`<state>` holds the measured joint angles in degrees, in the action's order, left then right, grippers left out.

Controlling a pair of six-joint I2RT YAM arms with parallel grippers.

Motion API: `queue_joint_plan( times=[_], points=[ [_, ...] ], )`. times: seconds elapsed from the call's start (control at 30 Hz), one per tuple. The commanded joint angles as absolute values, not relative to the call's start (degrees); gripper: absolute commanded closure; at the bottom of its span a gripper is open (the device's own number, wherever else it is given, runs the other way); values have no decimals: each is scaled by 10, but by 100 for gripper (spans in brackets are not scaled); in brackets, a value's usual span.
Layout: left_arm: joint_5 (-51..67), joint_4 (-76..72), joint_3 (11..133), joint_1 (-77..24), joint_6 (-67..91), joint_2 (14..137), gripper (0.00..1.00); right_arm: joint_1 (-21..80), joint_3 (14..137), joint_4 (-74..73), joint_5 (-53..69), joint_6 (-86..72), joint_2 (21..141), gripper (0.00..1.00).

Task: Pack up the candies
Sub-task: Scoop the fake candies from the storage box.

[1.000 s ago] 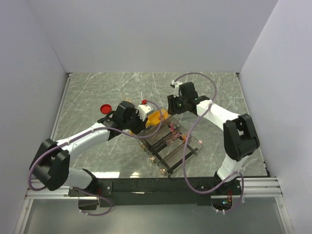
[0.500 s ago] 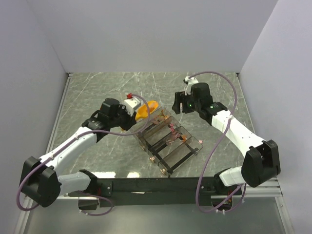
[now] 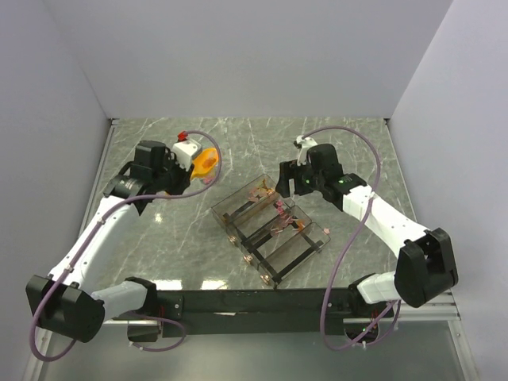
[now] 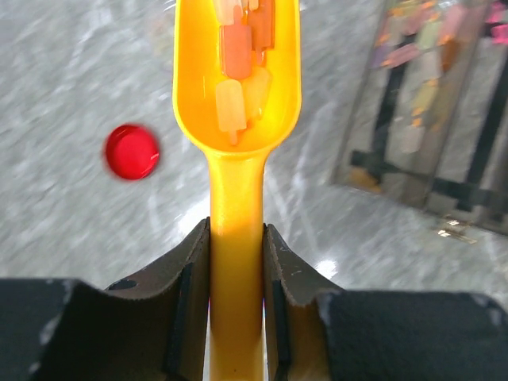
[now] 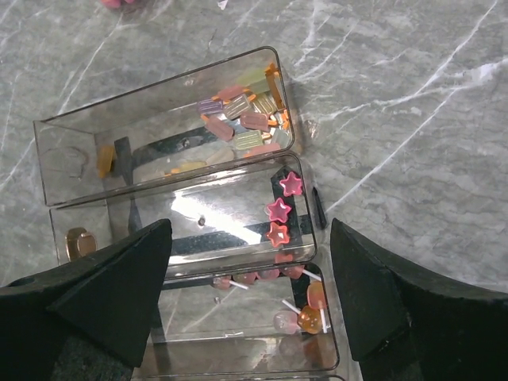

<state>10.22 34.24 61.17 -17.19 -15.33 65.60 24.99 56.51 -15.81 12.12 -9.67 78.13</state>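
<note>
A: Well, where are the tiny wrapped candies (image 4: 236, 83), the pink, orange and yellow ones?

B: A few lie loose in the bowl of the yellow-orange plastic scoop (image 4: 236, 198). It hangs over the grey marbled table (image 5: 397, 95), apart from the clear plastic compartment box (image 5: 48, 159). More candies sit inside that box, heaped at one end of one end compartment, with pink stars in the next one.

A: How would they handle?

B: Probably light and slick in their wrappers, too small to pinch one at a time. They would likely slide out if the bowl tips, so the handle looks like the place to hold.

A: And the tools?

B: The left gripper (image 4: 236, 238) is clamped on the scoop's handle just behind the bowl. The right gripper (image 5: 248, 238) hovers above the box with its jaws spread wide, holding nothing. A flat round red lid (image 4: 132, 151) lies on the table to one side.
</note>
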Motion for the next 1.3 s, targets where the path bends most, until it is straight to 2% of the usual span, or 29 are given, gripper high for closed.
queue_joint_plan(
  times=[0.0,0.2,0.53,1.27],
  points=[
    [66,394,670,-160,-185,651,99,253,560,-147,118,-91,755,13],
    [4,449,723,-159,-205,685,99,254,551,-138,139,-93,742,8],
    [-32,497,766,-159,-228,731,99,261,557,-153,121,-91,744,0],
    [-97,556,853,-196,-241,818,99,272,554,-152,103,-83,737,0]
  ],
)
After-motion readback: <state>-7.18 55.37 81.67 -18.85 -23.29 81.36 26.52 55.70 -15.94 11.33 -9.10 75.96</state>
